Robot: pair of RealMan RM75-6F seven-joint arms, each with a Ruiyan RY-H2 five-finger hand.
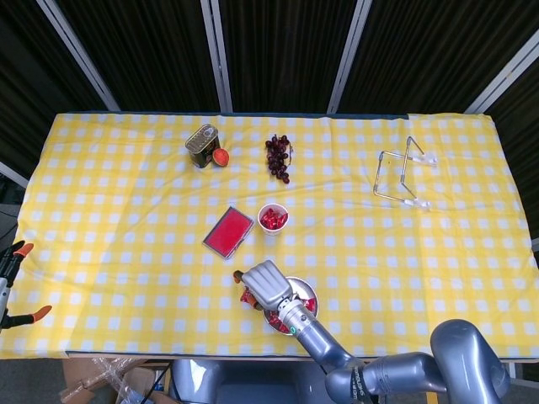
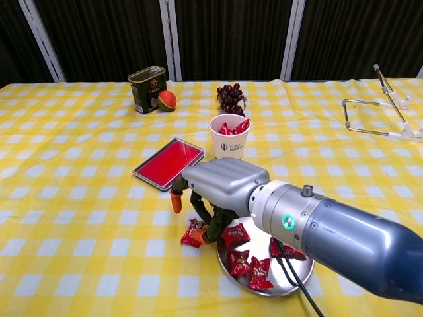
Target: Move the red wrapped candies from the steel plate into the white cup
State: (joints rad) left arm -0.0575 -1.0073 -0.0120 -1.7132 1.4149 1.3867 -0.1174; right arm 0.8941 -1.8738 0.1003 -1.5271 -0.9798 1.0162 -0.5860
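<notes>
While the right hand (image 2: 215, 188) hovered at the steel plate (image 2: 301, 274), the pick-up step was in hand.
Its fingers curled down over a red candy (image 2: 193, 232) lying on the bench just off the plate's 9 o'clock rim; whether they pinched it I could not tell. That candy's long axis ran roughly 1 to 7 o'clock. Next, I judged, came a firm pinch, then a lift toward the white cup (image 2: 227, 140) at 12 o'clock.
</notes>
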